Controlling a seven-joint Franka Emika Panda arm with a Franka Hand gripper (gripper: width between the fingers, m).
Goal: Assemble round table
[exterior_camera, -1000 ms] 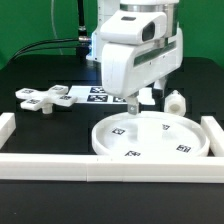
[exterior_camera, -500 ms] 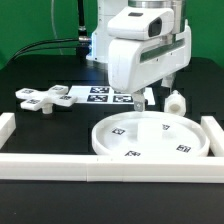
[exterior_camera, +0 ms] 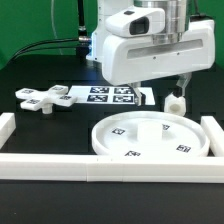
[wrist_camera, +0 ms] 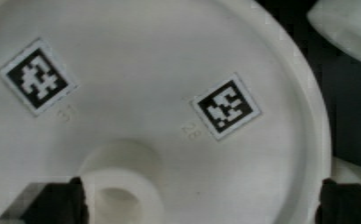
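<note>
One round disc point(exterior_camera: 150, 140), two short posts point(exterior_camera: 176, 101), one cross-shaped piece point(exterior_camera: 42, 98) and one marker board point(exterior_camera: 110, 95).

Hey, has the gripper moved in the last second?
Yes. The gripper has shifted toward the exterior view's right, but is still above the disc.

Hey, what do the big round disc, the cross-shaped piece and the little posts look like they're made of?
Round disc: probably rigid white plastic, smooth with a dull sheen. The black-and-white tags on it look printed and flat.
Cross-shaped piece: same white plastic look, tagged too.
Posts: white, likely plastic, but too small to judge the finish.
</note>
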